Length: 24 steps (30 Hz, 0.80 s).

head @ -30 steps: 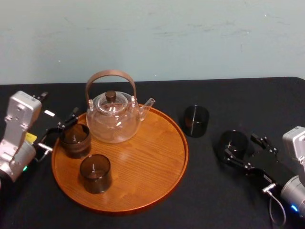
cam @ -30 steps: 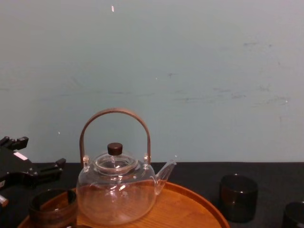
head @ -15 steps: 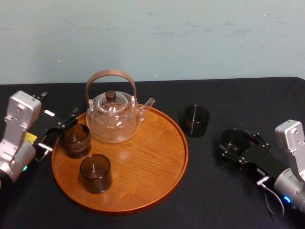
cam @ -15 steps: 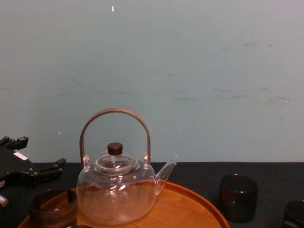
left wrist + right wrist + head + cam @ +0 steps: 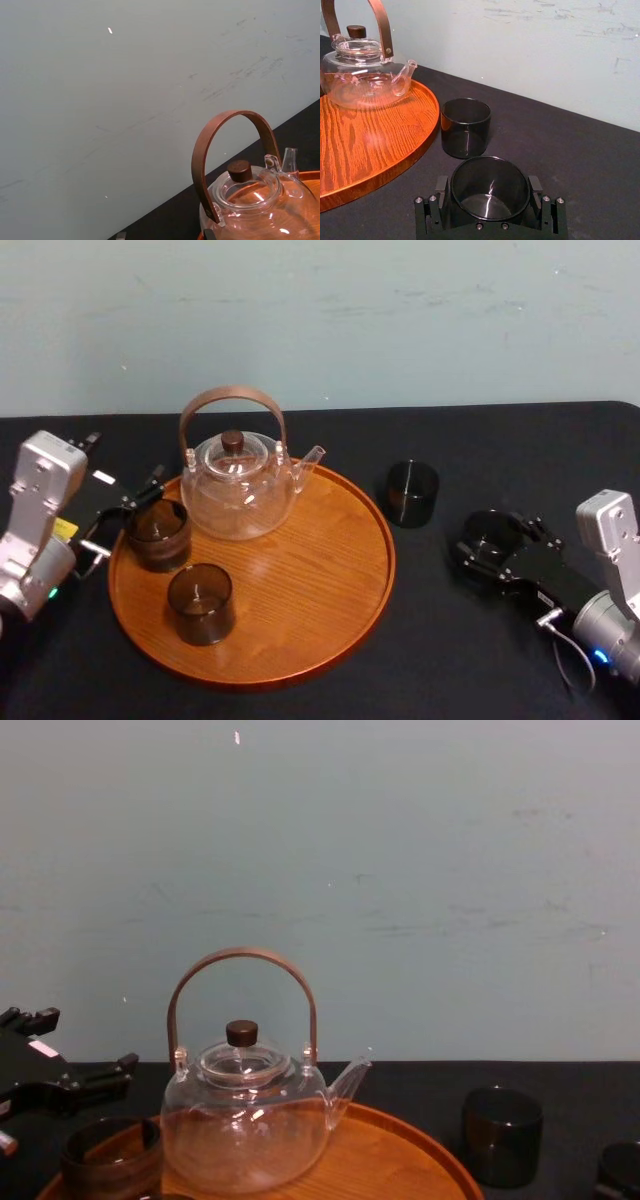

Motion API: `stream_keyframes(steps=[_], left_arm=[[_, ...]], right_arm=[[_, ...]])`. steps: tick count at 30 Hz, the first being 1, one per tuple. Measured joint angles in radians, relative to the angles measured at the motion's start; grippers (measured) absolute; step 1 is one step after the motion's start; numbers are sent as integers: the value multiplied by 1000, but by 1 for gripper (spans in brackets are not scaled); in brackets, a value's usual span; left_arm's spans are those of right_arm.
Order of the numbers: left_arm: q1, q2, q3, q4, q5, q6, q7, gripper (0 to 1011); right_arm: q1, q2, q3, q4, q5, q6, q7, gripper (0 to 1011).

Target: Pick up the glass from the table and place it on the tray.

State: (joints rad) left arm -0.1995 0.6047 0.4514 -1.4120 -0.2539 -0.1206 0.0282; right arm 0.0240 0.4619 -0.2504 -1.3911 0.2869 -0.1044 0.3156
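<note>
Glass (image 5: 487, 536) upright on the tabletop (image 5: 470, 455), well right of the tray (image 5: 330, 570).
Right gripper (image 5: 489, 190) surrounds it, fingers (image 5: 536, 190) open on both sides of the glass. Left gripper (image 5: 135, 515) sits at the tray's left rim, its fingers spread, released.

No legible txt, brand, no. or sign found on any item insp. Left gripper (image 5: 135, 512) housing carries a small white sticker (image 5: 103, 477), and a yellow sticker (image 5: 63, 530) sits further back by the wrist. Any print on either is too small to make out.
</note>
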Motion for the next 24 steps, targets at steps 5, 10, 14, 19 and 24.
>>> stream_keyframes(steps=[5, 10, 14, 19, 24], left_arm=[[0, 0, 0, 0, 0, 0, 0, 1001], [0, 0, 0, 0, 0, 0, 0, 1001], [0, 0, 0, 0, 0, 0, 0, 1001], [0, 0, 0, 0, 0, 0, 0, 1001], [0, 0, 0, 0, 0, 0, 0, 1001]], right_arm=[[-2, 1, 0, -2, -1, 0, -2, 1002], [-3, 2, -1, -4, -1, 1, -4, 977], [-3, 2, -1, -5, -1, 1, -5, 918], [-4, 2, -1, -6, -2, 2, -6, 912], [-4, 3, -1, -7, -2, 2, -7, 912]])
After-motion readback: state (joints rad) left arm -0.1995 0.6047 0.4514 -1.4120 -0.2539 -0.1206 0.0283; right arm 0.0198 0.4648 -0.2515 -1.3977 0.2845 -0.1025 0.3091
